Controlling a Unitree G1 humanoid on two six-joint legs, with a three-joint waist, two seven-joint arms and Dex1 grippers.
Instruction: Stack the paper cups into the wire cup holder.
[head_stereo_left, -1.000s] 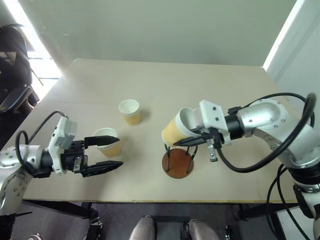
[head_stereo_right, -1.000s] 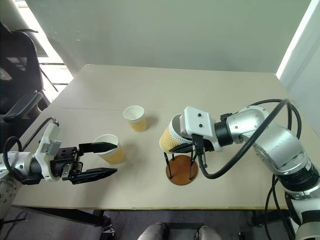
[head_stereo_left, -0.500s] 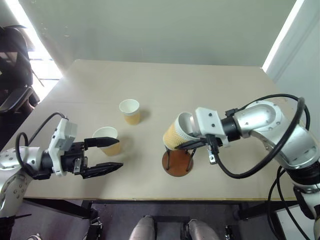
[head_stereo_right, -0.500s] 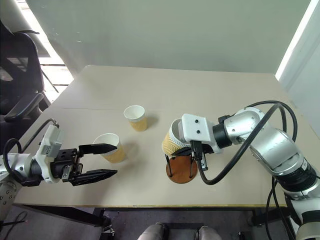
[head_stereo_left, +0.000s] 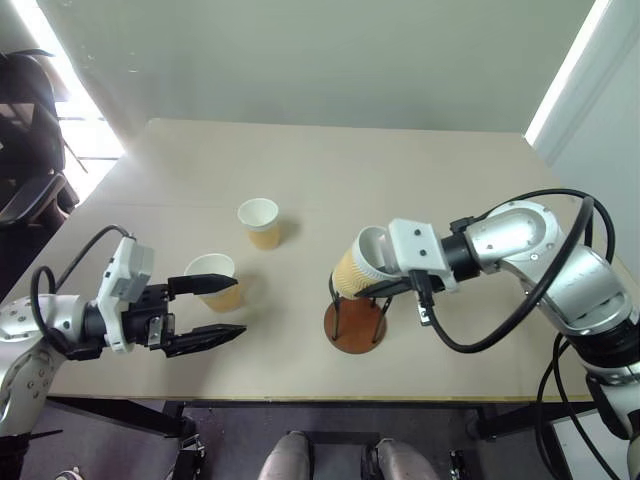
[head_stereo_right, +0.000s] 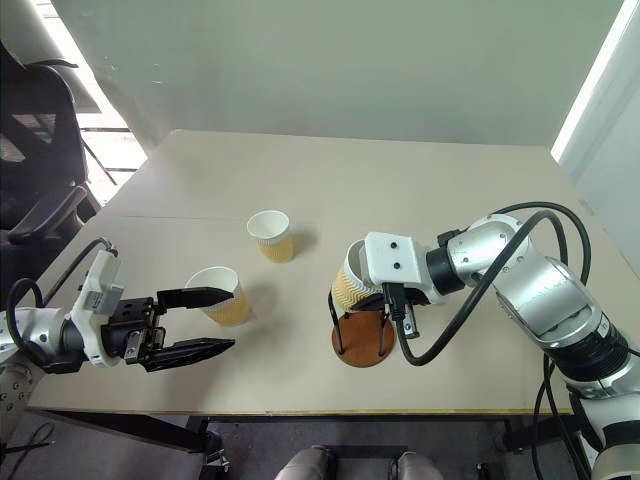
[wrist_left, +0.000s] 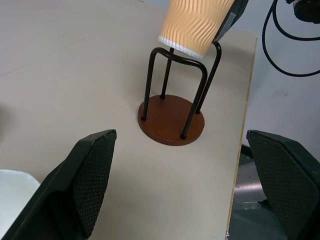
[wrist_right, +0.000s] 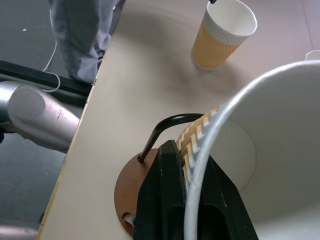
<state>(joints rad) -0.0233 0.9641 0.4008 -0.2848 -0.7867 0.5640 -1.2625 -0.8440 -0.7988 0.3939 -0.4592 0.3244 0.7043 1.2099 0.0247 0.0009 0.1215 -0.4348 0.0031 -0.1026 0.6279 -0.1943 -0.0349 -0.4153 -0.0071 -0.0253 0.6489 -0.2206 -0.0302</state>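
Here the right gripper (head_stereo_right: 372, 291) is clamped on the rim of a cup (head_stereo_left: 357, 266), one finger (wrist_right: 165, 200) outside the wall and one inside, holding it tilted with its base just at the top of the holder (head_stereo_left: 355, 322), above the wire loops (wrist_left: 176, 75) and not seated between them. The left gripper (head_stereo_left: 218, 308) hangs wide apart and holds nothing, level above the near left part of the table (head_stereo_left: 420, 160), its upper finger (head_stereo_left: 205, 284) in front of the near cup (head_stereo_left: 214, 281). A far cup (head_stereo_left: 260, 222) stands upright farther back, well apart from the holder. The table is a pale beige board with a faint seam across it; behind it a plain grey-green wall, bright window light at both sides, and a dark chair (head_stereo_left: 25, 130) at the far left. The cups are tan-yellow with a wavy ribbed wall, white inside, with a white rolled rim. The holder is a round red-brown disc with dark wire loops rising from it. In the right wrist view the gripper's fingers hide the right part of the disc, and a person's legs (wrist_right: 85, 35) stand beyond the table edge, cut off at the top.
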